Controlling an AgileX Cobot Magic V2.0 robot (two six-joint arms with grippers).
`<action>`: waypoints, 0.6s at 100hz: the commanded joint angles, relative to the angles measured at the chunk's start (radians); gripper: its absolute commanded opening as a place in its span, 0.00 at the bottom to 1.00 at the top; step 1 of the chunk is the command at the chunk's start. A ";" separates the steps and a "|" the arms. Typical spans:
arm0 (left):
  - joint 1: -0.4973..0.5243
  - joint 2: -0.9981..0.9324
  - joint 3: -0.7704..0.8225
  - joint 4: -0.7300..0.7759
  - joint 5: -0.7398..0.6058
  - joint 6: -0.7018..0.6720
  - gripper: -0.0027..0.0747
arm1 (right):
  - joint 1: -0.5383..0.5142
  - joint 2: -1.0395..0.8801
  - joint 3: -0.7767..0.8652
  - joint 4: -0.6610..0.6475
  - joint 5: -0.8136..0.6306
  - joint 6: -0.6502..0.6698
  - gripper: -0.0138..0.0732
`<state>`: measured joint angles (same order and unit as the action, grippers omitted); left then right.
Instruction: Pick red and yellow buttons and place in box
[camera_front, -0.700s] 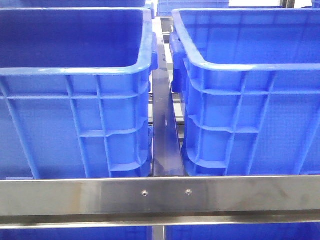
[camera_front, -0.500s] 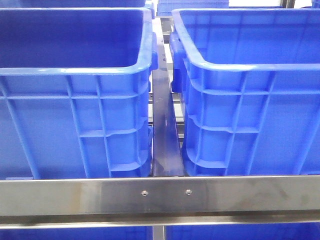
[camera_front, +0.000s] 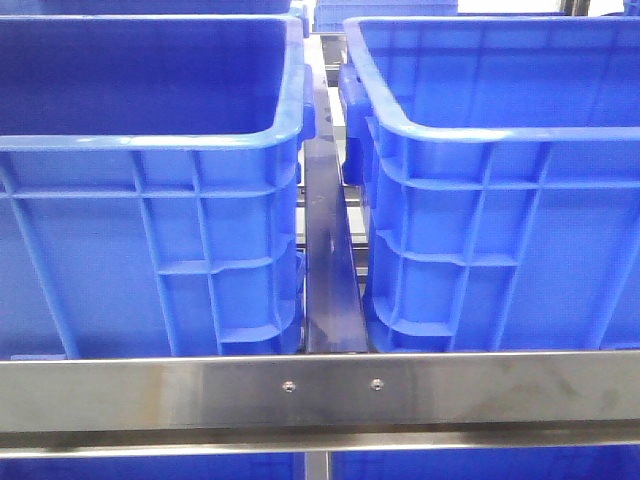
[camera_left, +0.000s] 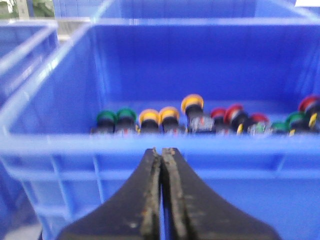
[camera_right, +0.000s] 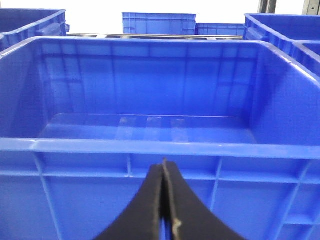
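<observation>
In the left wrist view, a row of buttons lies on the floor of a blue crate (camera_left: 60, 143). Among them are yellow-capped ones (camera_left: 169, 114) and red-capped ones (camera_left: 233, 112). My left gripper (camera_left: 162, 150) is shut and empty, just outside that crate's near rim. In the right wrist view the box (camera_right: 125, 146), a blue crate with a bare floor, fills the frame. My right gripper (camera_right: 164, 163) is shut and empty before its near wall. The front view shows the left crate (camera_front: 150, 145) and the right crate (camera_front: 480, 130) side by side; neither gripper nor any button shows there.
Green-capped buttons (camera_left: 126, 114) lie in the same row as the yellow and red ones. A steel rail (camera_front: 320, 390) crosses in front of both crates, and a dark bar (camera_front: 328, 260) runs in the gap between them. More blue crates (camera_right: 158, 23) stand behind.
</observation>
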<state>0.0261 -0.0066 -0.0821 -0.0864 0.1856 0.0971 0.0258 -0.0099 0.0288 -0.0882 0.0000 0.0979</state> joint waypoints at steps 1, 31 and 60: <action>0.004 -0.029 -0.079 -0.002 -0.038 -0.009 0.01 | -0.003 -0.024 -0.016 -0.009 -0.075 -0.002 0.08; 0.004 0.081 -0.265 -0.002 0.184 -0.009 0.01 | -0.003 -0.024 -0.016 -0.009 -0.075 -0.002 0.08; 0.004 0.352 -0.477 -0.002 0.354 -0.009 0.01 | -0.003 -0.024 -0.016 -0.009 -0.075 -0.002 0.08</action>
<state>0.0261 0.2564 -0.4704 -0.0843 0.5654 0.0971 0.0258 -0.0099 0.0288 -0.0882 0.0000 0.0979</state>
